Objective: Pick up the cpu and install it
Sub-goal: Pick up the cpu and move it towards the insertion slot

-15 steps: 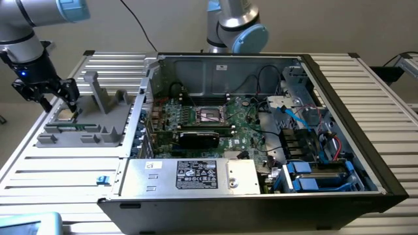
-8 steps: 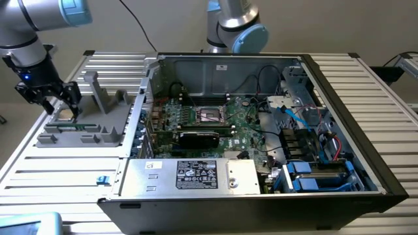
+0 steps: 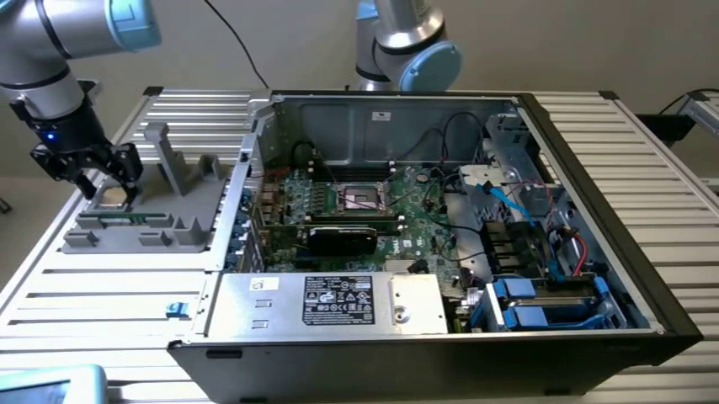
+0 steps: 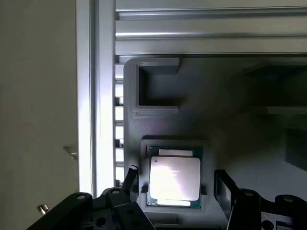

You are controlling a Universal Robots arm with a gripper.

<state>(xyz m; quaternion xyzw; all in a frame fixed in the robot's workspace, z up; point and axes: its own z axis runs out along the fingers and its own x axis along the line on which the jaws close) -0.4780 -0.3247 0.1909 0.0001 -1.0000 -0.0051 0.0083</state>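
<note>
The gripper (image 3: 104, 187) hangs directly over the cpu (image 4: 174, 178) with its jaws spread fully wide and nothing in them. One finger stands off each opposite edge of the chip, evidently so that a closing stroke would catch it by the sides. The cpu lies flat, metal top upward, in a shallow square recess of the grey holder tray (image 3: 168, 225), which keeps it square to the jaws. In the exterior view the tray sits at nine o'clock from the open computer case (image 3: 629, 252), whose socket (image 3: 362, 198) appears unoccupied.
</note>
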